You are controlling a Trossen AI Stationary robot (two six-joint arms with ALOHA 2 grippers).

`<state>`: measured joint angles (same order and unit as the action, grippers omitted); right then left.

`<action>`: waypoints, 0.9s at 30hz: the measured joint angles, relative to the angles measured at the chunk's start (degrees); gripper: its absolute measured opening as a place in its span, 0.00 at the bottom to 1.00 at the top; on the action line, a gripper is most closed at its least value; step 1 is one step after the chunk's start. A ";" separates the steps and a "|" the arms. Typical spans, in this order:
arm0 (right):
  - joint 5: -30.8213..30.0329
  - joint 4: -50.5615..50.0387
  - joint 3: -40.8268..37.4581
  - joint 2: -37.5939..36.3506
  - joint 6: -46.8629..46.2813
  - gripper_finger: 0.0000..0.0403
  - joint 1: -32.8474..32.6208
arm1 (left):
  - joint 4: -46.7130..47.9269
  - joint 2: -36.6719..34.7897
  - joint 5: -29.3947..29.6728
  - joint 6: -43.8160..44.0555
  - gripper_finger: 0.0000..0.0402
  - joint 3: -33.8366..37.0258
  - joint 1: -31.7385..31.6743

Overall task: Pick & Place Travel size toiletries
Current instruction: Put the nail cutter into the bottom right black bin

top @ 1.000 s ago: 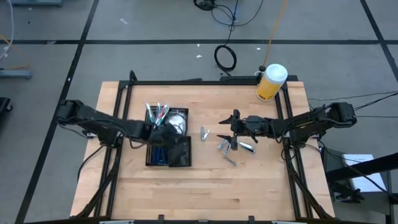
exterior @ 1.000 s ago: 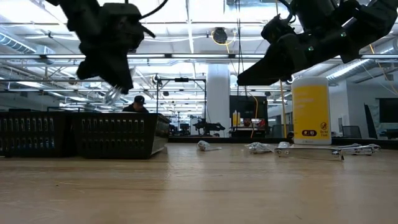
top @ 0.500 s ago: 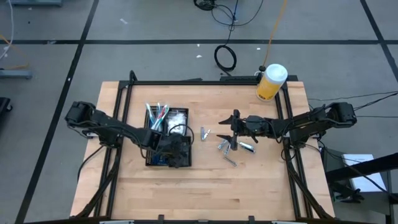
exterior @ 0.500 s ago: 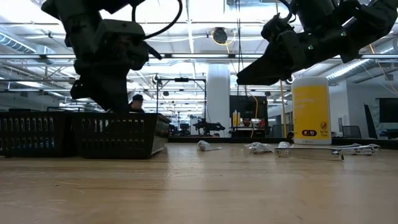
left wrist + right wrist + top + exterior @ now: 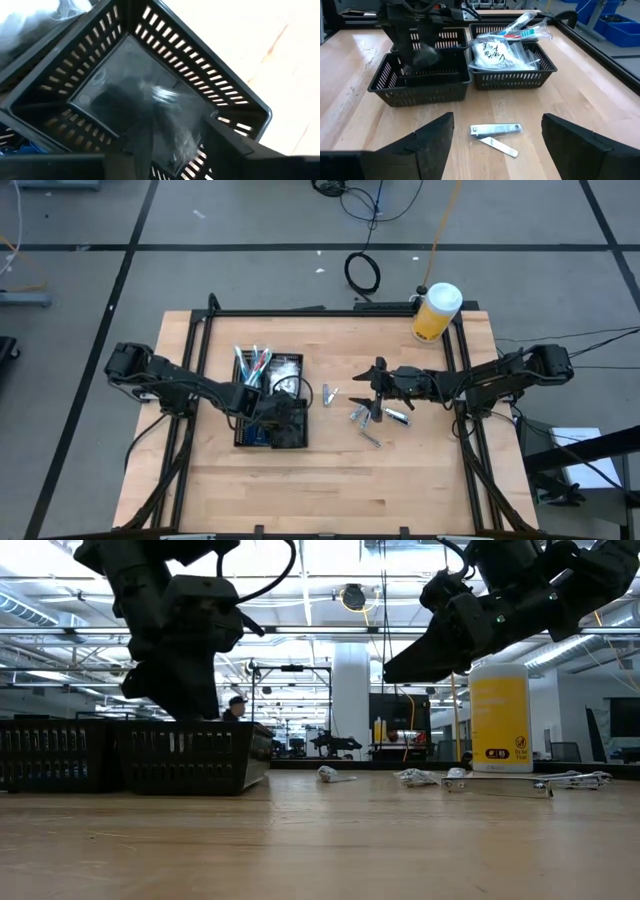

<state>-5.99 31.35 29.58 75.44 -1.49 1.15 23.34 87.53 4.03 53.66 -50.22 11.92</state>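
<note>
You are looking at a pale wooden table (image 5: pixel 330 470) with visible plank grain, framed by black metal rails. Left of centre in the high view sit four separate black moulded plastic baskets with slotted walls, side by side.

Your left gripper (image 5: pixel 283 420) is down inside the lower right basket. In the left wrist view its fingers stand parted around a blurred silvery, crinkly item (image 5: pixel 172 120) lying against the basket's smooth floor; you cannot tell whether the fingers touch it.

Your right gripper (image 5: pixel 368 393) hovers right of centre above the table, its dark jaws spread wide with nothing between them. Just under it in the right wrist view lies a shiny metal nail clipper (image 5: pixel 496 135), its flat lever swung out.

More small silvery nail clippers are scattered on the wood right of the baskets. Thin sticks (image 5: pixel 254 362) with white, green and pink parts lean in the upper left basket, and clear crinkled packets (image 5: pixel 502 52) with unreadable printing fill the upper right one.

At the upper right table corner stands a yellow jar (image 5: pixel 435 313), a cylinder with a white lid; the red mark on its label in the low view is too small to read.
</note>
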 joint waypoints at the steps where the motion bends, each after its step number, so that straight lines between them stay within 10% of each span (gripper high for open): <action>1: -0.01 0.00 0.00 0.00 0.23 0.71 0.00 | -0.04 0.00 -0.01 -0.51 0.42 0.00 0.01; 15: -1.24 6.17 0.77 6.45 -0.69 0.70 1.50 | -0.03 -0.24 -0.11 -12.49 0.67 -3.03 -1.85; 27: 6.22 -11.47 24.84 31.15 2.02 0.67 4.51 | -3.43 -0.28 3.71 -31.86 0.68 -12.84 -5.27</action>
<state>0.23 19.89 54.43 106.59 0.54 5.65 19.91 87.24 7.74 21.80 -63.05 6.66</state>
